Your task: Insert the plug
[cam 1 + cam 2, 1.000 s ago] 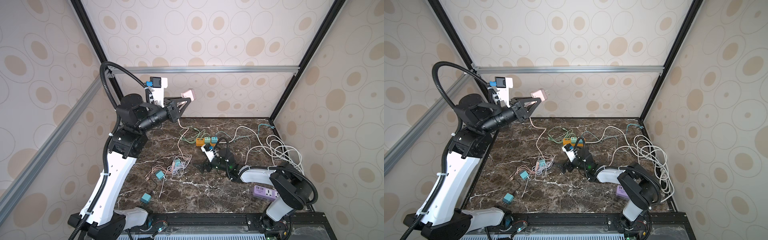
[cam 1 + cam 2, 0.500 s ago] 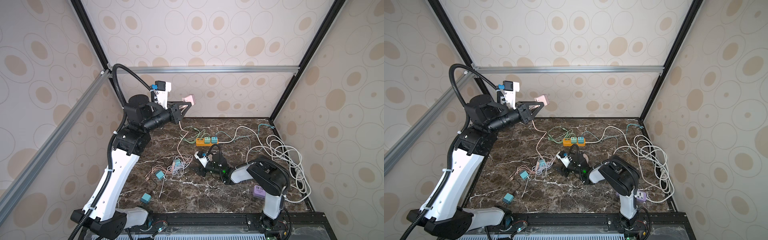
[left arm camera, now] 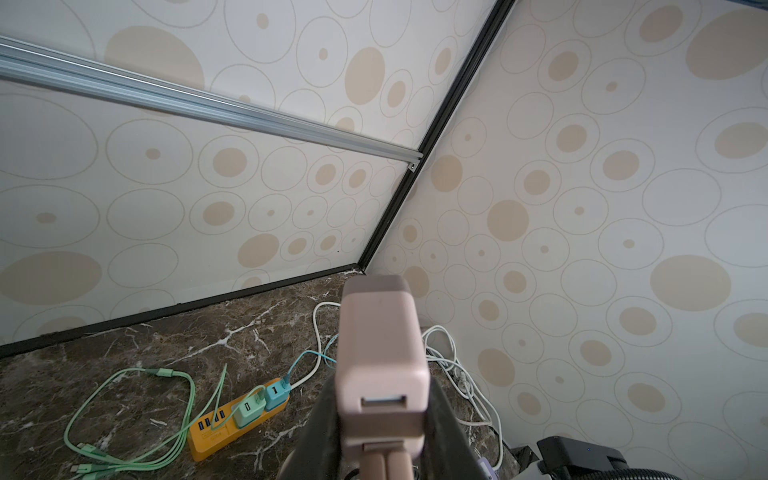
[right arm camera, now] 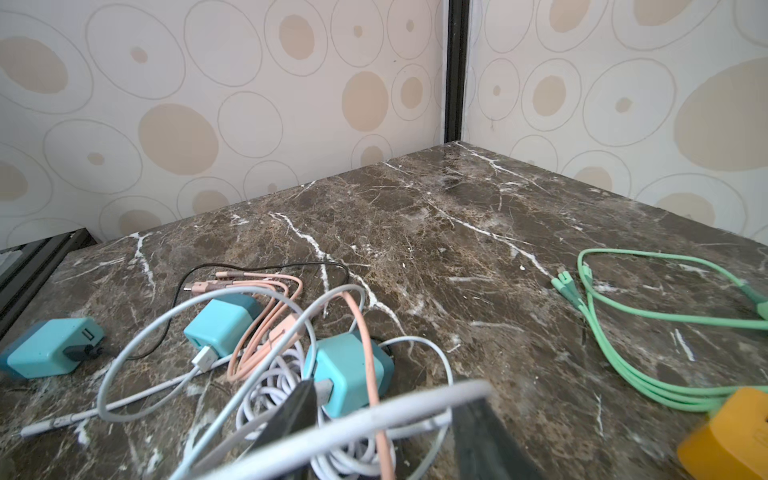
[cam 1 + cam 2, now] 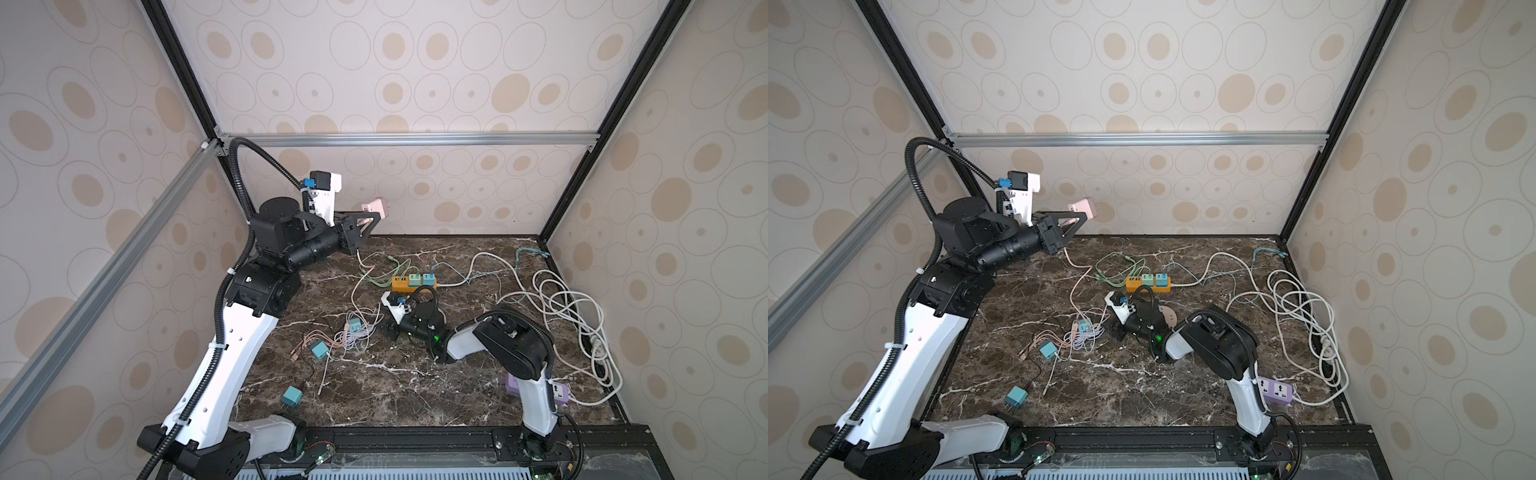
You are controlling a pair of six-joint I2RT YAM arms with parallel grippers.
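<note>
Nearest the front edge, the right arm [image 5: 511,349] is folded low with its elbow over the right side of the table [image 5: 415,395]. It reaches left into the cable mess in the middle. The right pincer [image 4: 386,415] is low over the table with a white cable [image 4: 332,432] lying across its jaws and a teal charger [image 4: 353,370] just past them. That bit is blurry, so I honestly can't tell if it's clamped or loose. The near-middle of the table is bare marble with decent room. A purple power strip [image 5: 1277,390] sits near right, and a big coil of white cord [image 5: 573,316] eats up the right edge. Further back, the orange power strip [image 5: 401,284] lies in the middle with two small chargers already plugged in. The left arm [image 5: 232,345] rises from the near-left corner and bends up high. Its left pincer [image 5: 376,214] is pointed right, well above the table but well short of the far wall. It's clenched on the pink charger [image 3: 380,345], a rounded pink block with a USB port facing the wrist camera. A pink cable [image 5: 354,291] hangs from it down to the table.
</note>
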